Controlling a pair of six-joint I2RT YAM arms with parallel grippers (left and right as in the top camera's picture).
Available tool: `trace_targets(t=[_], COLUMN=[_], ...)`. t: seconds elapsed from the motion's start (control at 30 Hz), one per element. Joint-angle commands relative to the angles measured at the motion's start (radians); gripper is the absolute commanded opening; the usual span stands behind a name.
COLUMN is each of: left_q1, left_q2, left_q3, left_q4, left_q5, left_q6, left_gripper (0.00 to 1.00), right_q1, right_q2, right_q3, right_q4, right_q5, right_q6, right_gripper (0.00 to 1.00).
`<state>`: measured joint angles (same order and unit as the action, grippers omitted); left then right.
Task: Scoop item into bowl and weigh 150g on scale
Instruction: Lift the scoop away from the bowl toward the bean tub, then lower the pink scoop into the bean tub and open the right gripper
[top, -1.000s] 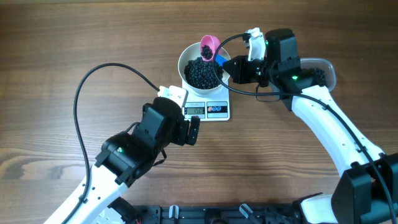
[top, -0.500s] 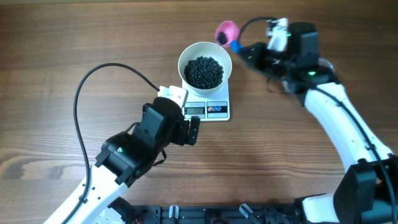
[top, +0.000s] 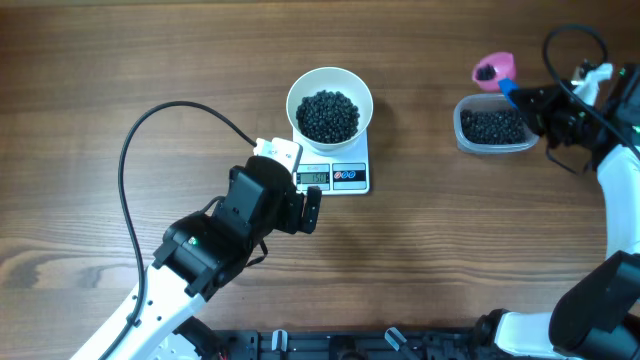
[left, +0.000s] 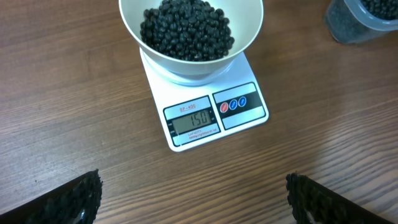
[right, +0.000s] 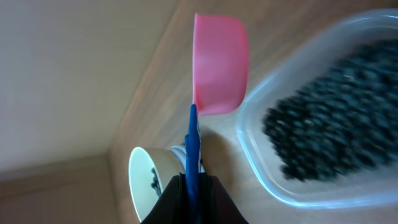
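**White bowl partly full on the scale**

We see black beans heaped in it; more lie in a clear tub at its 3 o'clock. Our right gripper is clamped on a pink scoop at the tub's 12 o'clock. Our left gripper has its jaws wide apart. The left wrist view shows the display reading 150.

Left wrist view: bowl rim cut off at 12 o'clock; clear tub cropped at 2 o'clock. Right wrist view: beads blurred
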<state>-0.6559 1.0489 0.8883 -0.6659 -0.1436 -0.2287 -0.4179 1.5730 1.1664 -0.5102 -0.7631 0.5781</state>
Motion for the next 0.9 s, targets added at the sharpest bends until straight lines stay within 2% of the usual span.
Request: trace_targets(t=[0.0, 0.13, 0.27, 0.43, 0.6, 0.67, 0.73, 0.8, 0.87], left_q1=[0.004, 0.004, 0.004, 0.004, 0.004, 0.004, 0.004, 0.004, 0.004], left_q2=[-0.001, -0.001, -0.001, -0.001, -0.001, -0.001, -0.001, -0.001, -0.001], left_q3=[0.002, 0.002, 0.002, 0.002, 0.002, 0.002, 0.002, 0.002, 0.002], left_q4=[0.003, 0.003, 0.003, 0.003, 0.003, 0.003, 0.003, 0.003, 0.003], left_q5=[0.005, 0.005, 0.005, 0.005, 0.005, 0.005, 0.005, 0.005, 0.005], left_q6=[0.016, 0.016, 0.016, 0.016, 0.016, 0.016, 0.016, 0.016, 0.016], left_gripper=[1.0, 1.0, 1.0, 1.0, 1.0, 1.0, 1.0, 1.0, 1.0], right_q1=[-0.059, -0.077, -0.076, -0.076, -0.076, -0.076, -0.076, -0.076, -0.076], right_q2=[-0.027, -0.027, -0.025, -0.025, -0.024, -0.025, -0.024, -0.024, -0.025], right_q3=[0.01, 0.01, 0.006, -0.066, -0.147, -0.147, -0.147, -0.147, -0.147], right_q4=[-0.078, -0.175, -0.232, -0.2, -0.133, -0.129, -0.131, -0.14, -0.146], right_q5=[-0.024, -0.011, 0.139, 0.138, 0.139, 0.14, 0.184, 0.263, 0.303], right_q6=[-0.148, -0.26, -0.263, -0.253, -0.182, -0.182, -0.182, -0.182, -0.183], right_gripper=[0.04, 0.04, 0.04, 0.04, 0.05, 0.16, 0.34, 0.56, 0.69])
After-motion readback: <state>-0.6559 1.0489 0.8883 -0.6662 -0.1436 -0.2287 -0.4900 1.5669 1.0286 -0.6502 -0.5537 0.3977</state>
